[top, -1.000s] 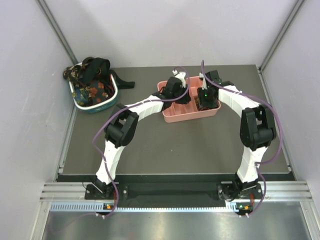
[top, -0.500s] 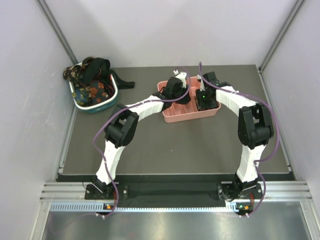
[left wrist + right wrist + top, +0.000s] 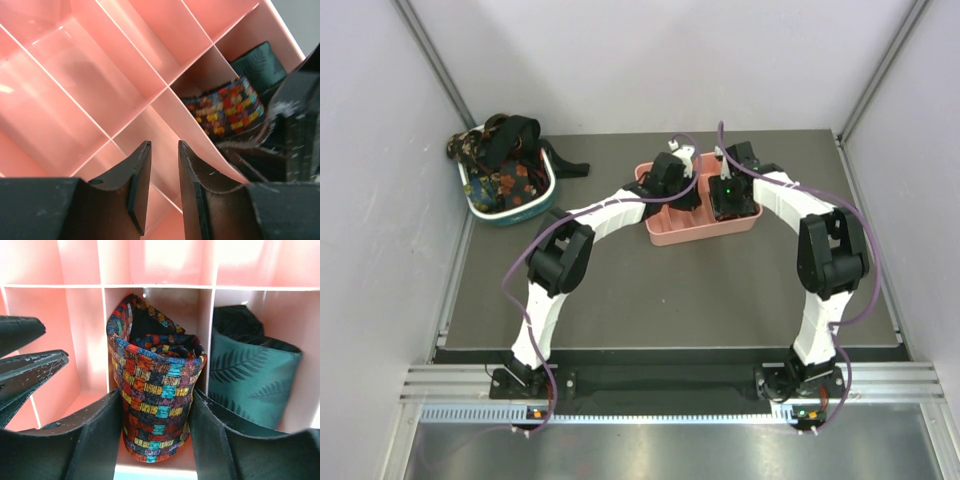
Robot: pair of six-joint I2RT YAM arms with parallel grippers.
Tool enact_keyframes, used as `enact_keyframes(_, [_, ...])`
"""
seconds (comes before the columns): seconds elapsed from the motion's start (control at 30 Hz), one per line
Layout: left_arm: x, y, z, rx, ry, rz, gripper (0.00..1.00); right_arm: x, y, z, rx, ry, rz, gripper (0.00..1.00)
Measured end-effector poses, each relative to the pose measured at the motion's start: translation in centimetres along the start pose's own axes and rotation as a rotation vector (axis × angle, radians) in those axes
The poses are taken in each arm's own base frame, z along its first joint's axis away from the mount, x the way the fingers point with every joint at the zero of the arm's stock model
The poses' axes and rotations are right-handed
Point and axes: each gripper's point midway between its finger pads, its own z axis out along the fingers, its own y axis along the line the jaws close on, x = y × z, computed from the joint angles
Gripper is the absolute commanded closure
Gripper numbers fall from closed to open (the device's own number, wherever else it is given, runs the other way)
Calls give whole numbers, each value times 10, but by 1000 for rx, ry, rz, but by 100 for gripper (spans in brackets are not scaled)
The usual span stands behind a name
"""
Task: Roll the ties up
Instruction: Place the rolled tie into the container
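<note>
The rolled checked tie (image 3: 155, 390) stands on end in a compartment of the pink compartment tray (image 3: 75, 265), directly between the two fingers of the right hand (image 3: 156, 410). The fingers flank it closely on both sides, but whether they pinch the roll or merely sit against it I cannot tell. In the next compartment to its right sits a green leaf-print tie (image 3: 250, 375), also rolled. The left hand (image 3: 163, 160) hovers over a neighbouring compartment, fingers parted by a narrow gap and grasping nothing. From above, both wrists cover the tray's contents (only some pink rim and empty compartments show). Loose ties (image 3: 500, 165) are heaped in the oval basket (image 3: 512, 217) at the far left of the counter (image 3: 670, 290), their patterns hard to separate.
</note>
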Motion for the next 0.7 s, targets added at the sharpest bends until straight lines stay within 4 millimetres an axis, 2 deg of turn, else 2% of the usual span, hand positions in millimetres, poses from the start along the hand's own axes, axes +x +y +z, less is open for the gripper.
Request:
enact_keyframes(0.2, [1,-1,-7,7,23,5,66,-3,0,-3,-1,-14,-8,44])
enact_keyframes(0.3, [1,-1,-9,4,30,6,67,-4,0,-3,-2,-14,-11,50])
enact_keyframes(0.43, [1,-1,-12,2,37,8,67,-3,0,-4,0,-12,-12,41])
enact_keyframes(0.5, [2,-1,-13,4,41,8,67,-4,0,-5,-1,-13,-13,44])
enact_keyframes(0.53, [2,-1,-13,4,43,8,67,-4,0,-5,-1,-13,-12,56])
enact_keyframes(0.57, [3,-2,-14,6,46,9,67,-4,0,-5,-1,-14,-12,60])
enact_keyframes(0.7, [4,-3,-15,11,52,9,67,-3,-1,-3,2,-10,-14,57])
